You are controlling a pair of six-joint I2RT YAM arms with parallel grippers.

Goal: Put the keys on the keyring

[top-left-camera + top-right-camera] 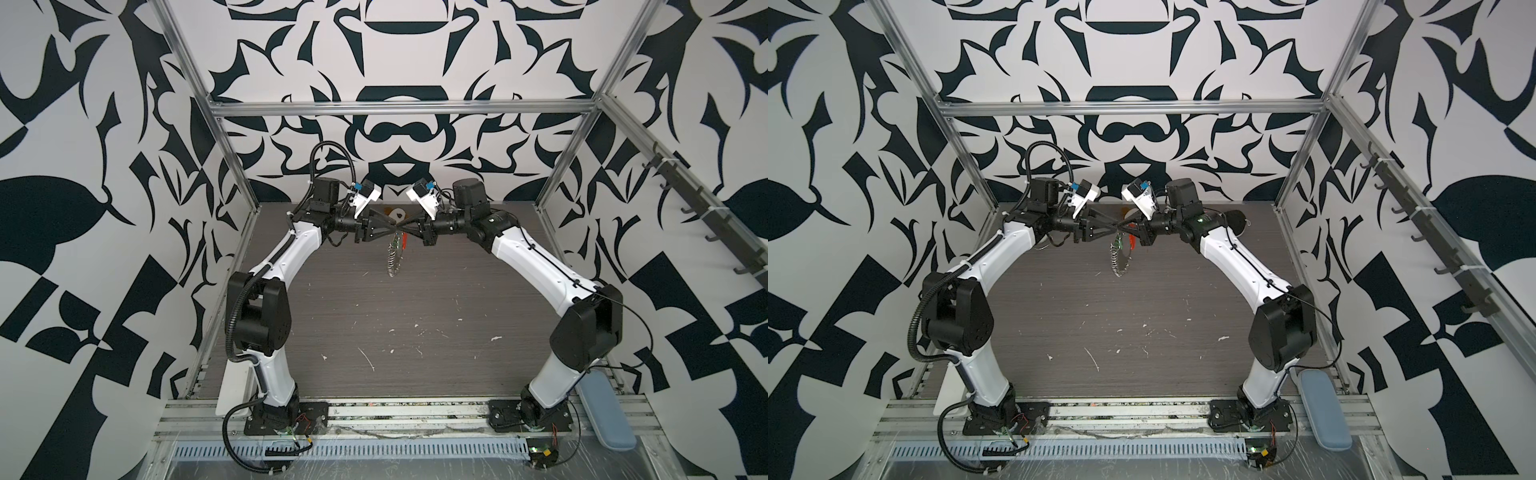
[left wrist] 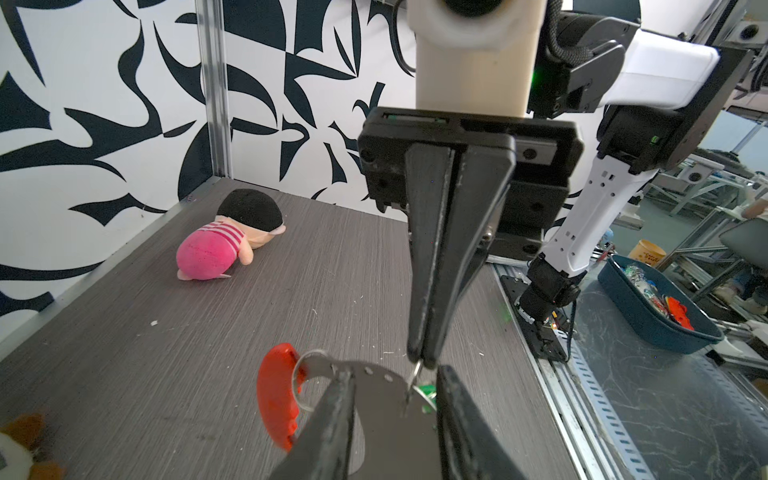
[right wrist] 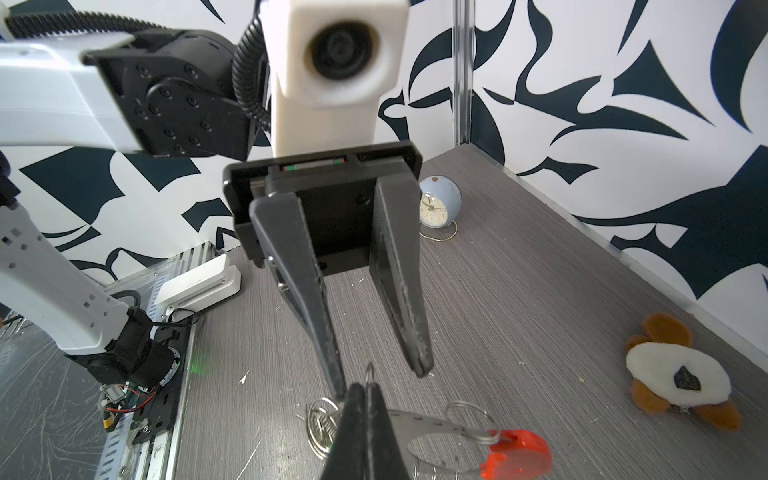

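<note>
Silver keyring (image 1: 392, 257) is pinched by one ring in the closed right tool (image 2: 424, 361) and hangs below it, over the counter (image 1: 374, 324). The green key (image 2: 428, 392) is seen just under the right tool, between the left tool's (image 3: 380, 380) parted fingers.

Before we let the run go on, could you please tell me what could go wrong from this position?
1. The right gripper pinches the keyring only by one thin ring at its tips; a nudge could let it slip to the table.
2. The left gripper stands open around the green key tag, so the tag may be loose; whether it is threaded I cannot tell.
3. The two grippers nearly touch tip to tip, so they might collide.
</note>
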